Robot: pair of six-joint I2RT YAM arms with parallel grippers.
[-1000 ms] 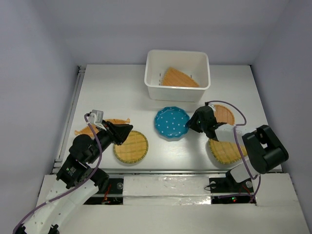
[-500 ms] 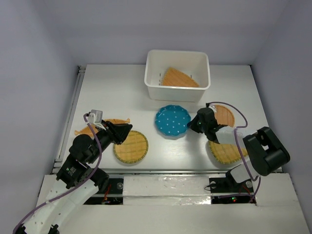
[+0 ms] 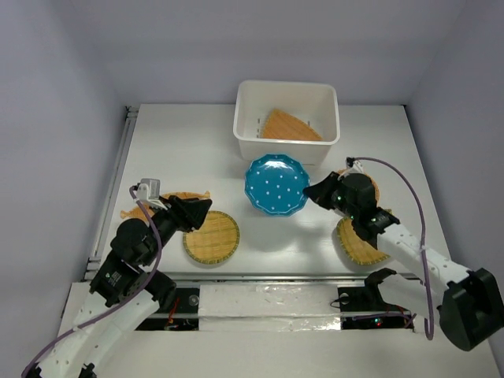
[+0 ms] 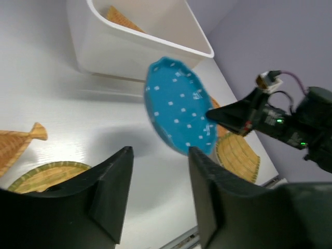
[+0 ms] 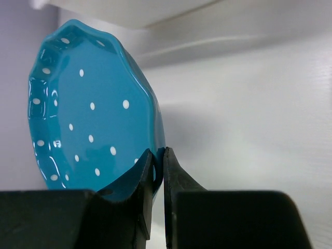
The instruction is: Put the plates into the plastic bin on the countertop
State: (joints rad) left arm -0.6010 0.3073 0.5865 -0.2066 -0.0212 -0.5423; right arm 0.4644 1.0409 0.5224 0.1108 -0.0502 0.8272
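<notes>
right pincer [image 5: 157, 155] | teal plate [image 3: 275, 184] lifted since before | nearer bin [image 3: 283, 151]

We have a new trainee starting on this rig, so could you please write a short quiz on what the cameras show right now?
1. True or false: the teal plate lies flat.
2. How many plates sit in the plastic bin? A none; B one; C three.
3. Which arm's jaws clamp the teal plate's rim?
Key: 1 false, it is tilted up on edge. 2 B, one fan-shaped plate. 3 the right arm's jaws; the left jaws are open and empty.
</notes>
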